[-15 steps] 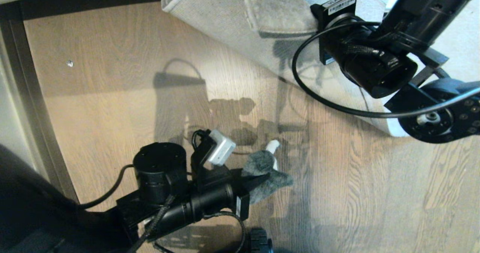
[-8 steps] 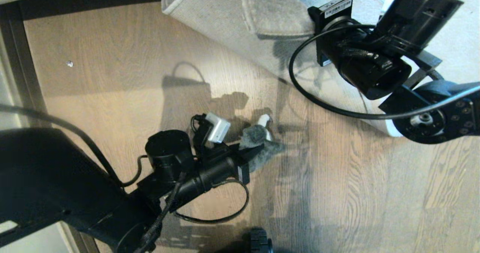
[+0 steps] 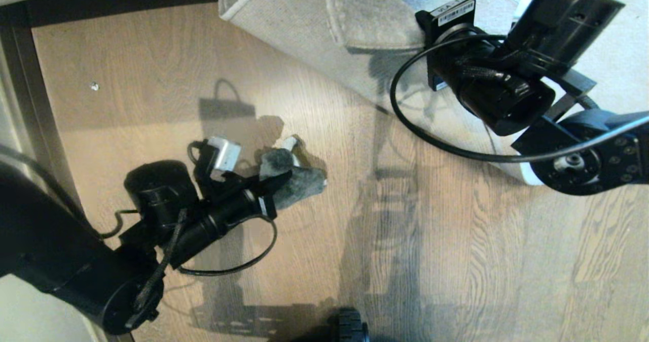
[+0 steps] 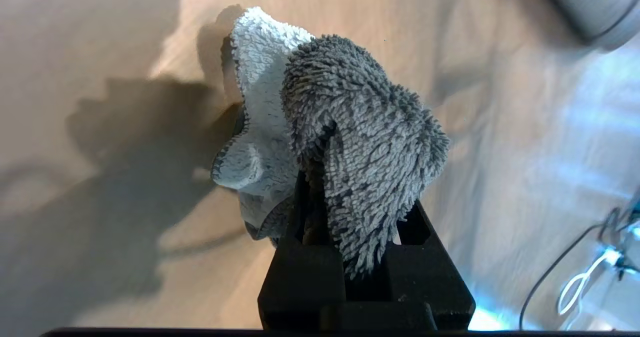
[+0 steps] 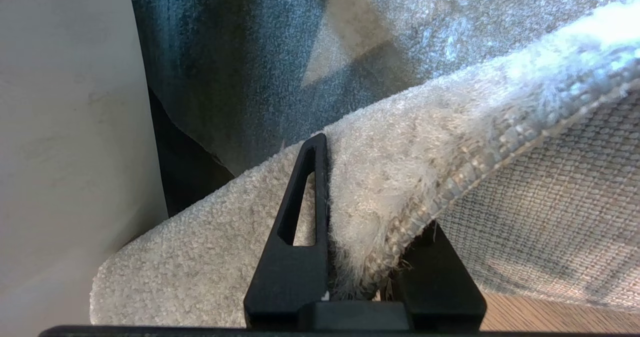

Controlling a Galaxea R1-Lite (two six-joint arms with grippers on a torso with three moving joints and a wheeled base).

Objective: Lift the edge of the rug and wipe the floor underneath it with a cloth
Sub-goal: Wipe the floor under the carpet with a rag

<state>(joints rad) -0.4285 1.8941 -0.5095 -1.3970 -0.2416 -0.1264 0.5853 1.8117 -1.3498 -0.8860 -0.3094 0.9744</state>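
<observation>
The left gripper [image 4: 345,257] had its fingers [image 4: 300,277] clamped on the cloth [image 4: 340,142], which bunched up out of the grip, the dark shaggy side folded over a paler side. In the head view the same left gripper [image 3: 274,187] lay low over the floor [image 3: 456,261], pointing toward about 2 o'clock, and the cloth [image 3: 291,177] at its tip seemed to rest on or just above the boards; actual contact could not be confirmed.

The right gripper [image 5: 360,257] had its fingers [image 5: 300,227] pinched on the rug edge [image 5: 430,197], 1 finger on the pile side and 1 hidden under the woven backing. In the head view the right arm [image 3: 497,93] sat at upper right, holding the rug edge [image 3: 324,32] folded back so the pale backing faced up and a band of bare floor showed beside it.

The relation that mattered: the uncovered floor along the fold lay at roughly 1 to 2 o'clock from the cloth, well apart from it. The fold line ran as a long diagonal from about 11 o'clock down toward 4 o'clock across the head view. The left arm was the nearer one and the only one free to wipe. In my judgement, the next stroke would need to carry the cloth toward that fold and then along its length, while the right grip kept the rug raised.
</observation>
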